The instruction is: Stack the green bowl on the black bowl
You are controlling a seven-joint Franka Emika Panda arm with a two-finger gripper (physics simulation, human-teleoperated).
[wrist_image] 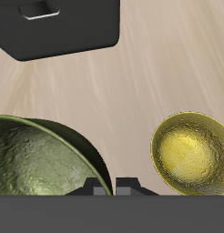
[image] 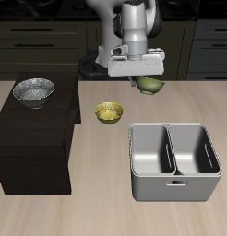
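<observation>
The green bowl [image: 150, 86] hangs tilted under my gripper [image: 143, 79] near the table's back edge. In the wrist view the green bowl [wrist_image: 41, 159] fills much of the frame, and its rim runs between my gripper's [wrist_image: 111, 186] two fingertips, which stand close together on it. The gripper is shut on the bowl's rim. The black bowl [image: 33, 90], silvery-grey inside with a dark rim, stands on top of a dark cabinet [image: 32, 147], well away from the gripper.
A small yellow-gold bowl [image: 109, 112] sits on the table between the cabinet and a grey two-compartment bin [image: 175, 175]. It also shows in the wrist view [wrist_image: 191, 153], beside the green bowl. A dark box with a handle slot [wrist_image: 68, 32] shows there too.
</observation>
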